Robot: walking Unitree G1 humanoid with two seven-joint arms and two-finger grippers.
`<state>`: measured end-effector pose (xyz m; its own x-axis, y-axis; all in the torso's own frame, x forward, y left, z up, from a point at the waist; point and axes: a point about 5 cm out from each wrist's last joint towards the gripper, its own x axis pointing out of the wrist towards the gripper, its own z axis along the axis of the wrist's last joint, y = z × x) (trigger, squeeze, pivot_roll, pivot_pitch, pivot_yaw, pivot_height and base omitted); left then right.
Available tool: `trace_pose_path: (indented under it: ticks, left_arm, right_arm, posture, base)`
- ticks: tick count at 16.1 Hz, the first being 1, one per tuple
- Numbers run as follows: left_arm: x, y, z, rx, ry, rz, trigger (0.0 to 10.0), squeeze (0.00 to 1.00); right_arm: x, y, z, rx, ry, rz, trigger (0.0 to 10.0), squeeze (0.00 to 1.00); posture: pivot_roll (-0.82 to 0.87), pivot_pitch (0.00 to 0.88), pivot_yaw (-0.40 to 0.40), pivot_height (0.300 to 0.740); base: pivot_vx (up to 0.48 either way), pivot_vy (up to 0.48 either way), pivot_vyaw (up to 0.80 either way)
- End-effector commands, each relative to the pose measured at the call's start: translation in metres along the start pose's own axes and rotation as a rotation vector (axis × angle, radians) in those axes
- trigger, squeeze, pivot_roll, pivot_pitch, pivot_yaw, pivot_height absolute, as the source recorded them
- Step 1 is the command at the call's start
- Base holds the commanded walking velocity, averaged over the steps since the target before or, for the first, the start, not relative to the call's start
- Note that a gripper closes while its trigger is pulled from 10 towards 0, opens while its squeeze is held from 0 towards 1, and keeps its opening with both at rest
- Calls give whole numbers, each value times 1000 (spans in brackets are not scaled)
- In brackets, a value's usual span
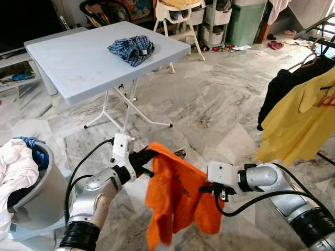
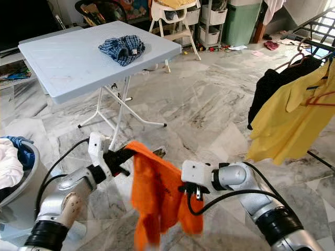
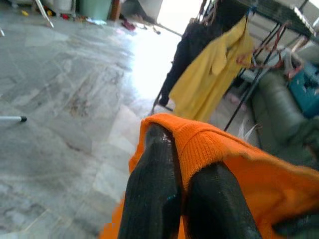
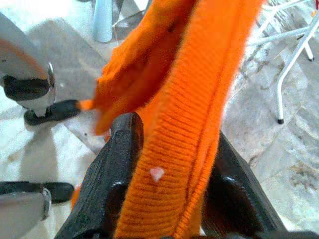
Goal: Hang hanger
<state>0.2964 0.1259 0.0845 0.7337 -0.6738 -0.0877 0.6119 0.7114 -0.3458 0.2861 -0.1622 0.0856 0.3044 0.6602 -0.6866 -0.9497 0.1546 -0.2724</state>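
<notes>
An orange shirt [image 1: 175, 198] hangs between my two arms above the marble floor, its lower edge blurred. My left gripper [image 1: 149, 155] is shut on the shirt's upper corner; in the left wrist view the orange hem [image 3: 209, 144] is pinched between its black fingers [image 3: 154, 189]. My right gripper [image 1: 209, 189] is shut on the shirt's other side; in the right wrist view the ribbed orange band [image 4: 189, 139] runs between its fingers [image 4: 117, 164]. On the right stands a drying rack [image 1: 319, 31] with a yellow shirt [image 1: 298, 120] and a black garment [image 1: 280, 91] on hangers.
A light folding table [image 1: 78, 63] with a blue checked cloth [image 1: 132, 49] stands ahead left. A grey laundry basket [image 1: 36, 204] with clothes sits at my left. A white high chair [image 1: 180, 15], storage bins and a green container [image 1: 245, 21] line the far wall.
</notes>
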Motion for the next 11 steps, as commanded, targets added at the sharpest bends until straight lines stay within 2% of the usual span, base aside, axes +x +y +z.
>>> trace_pose_path:
  ticks: [1, 3, 6, 9, 10, 11]
  left_arm:
    - [-2, 1, 5, 37, 13, -15, 0, 0]
    - [-5, 3, 6, 82, 49, -33, 0, 0]
    - [-11, 8, 8, 236, 103, -58, 0, 0]
    - [-21, 13, -4, 465, 239, -111, 0, 0]
    - [-25, 12, -12, 572, 307, -153, 0, 0]
    - [-28, 11, -18, 619, 344, -182, 0, 0]
  right_arm:
    - [-2, 1, -2, 33, -8, 5, 10000, 1000]
    - [-3, 3, -8, 40, 7, -8, 10000, 1000]
    - [-4, -1, -11, 59, 10, -44, 10000, 1000]
    - [-8, -6, -9, 79, -5, -67, 10000, 1000]
    - [-10, -8, -11, 78, 1, -74, 10000, 1000]
    - [-12, -9, -11, 77, 4, -78, 10000, 1000]
  posture:
    - [-92, 0, 58, 740]
    - [-91, 0, 62, 740]
    - [-90, 0, 67, 740]
    - [-87, 0, 67, 740]
    - [-88, 0, 67, 740]
    - [-87, 0, 67, 740]
  base:
    - [0, 0, 0]
    - [0, 0, 0]
    - [0, 0, 0]
    - [0, 0, 0]
    - [0, 0, 0]
    - [0, 0, 0]
